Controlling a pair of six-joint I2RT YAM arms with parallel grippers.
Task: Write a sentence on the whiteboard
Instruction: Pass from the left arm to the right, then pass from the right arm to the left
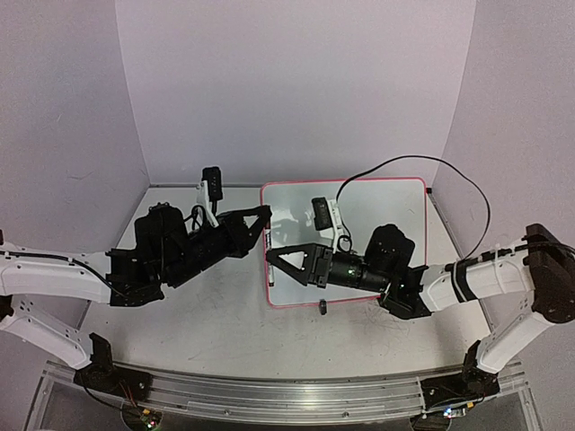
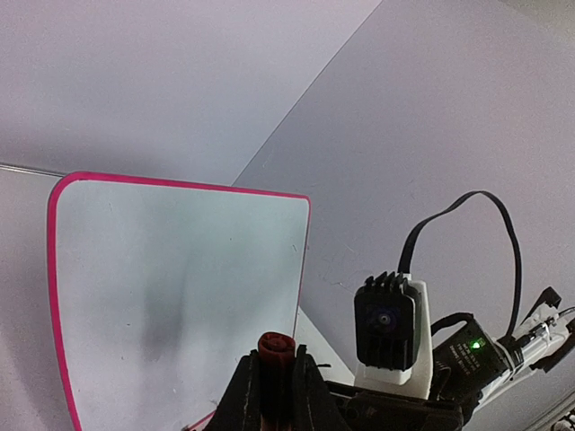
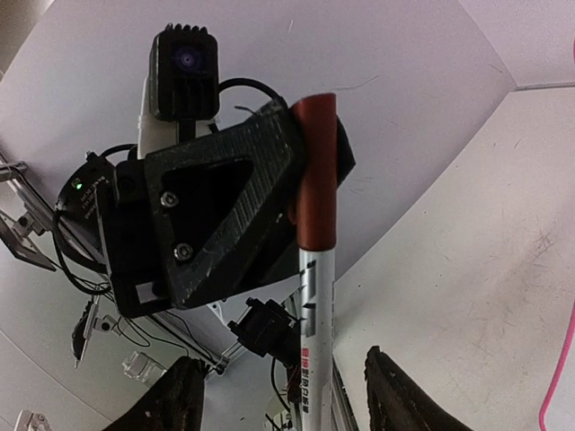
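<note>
left end effector (image 2: 276, 382) is clamped tight on the red cap of a marker (image 3: 311, 296). the white barrel runs down between the fingers (image 3: 175, 400) of the right end effector (image 1: 272, 261), and those fingers stand apart, one on each side, clear of the barrel. the whiteboard (image 1: 382, 202) lies flat on the counter (image 1: 207, 314), right of centre. the right arm reaches across it, and the marker sits over its left edge.

We are noting the marker (image 3: 312, 305) cut off at the frame's bottom edge, between the fingers of the right claw (image 3: 278, 377).
</note>
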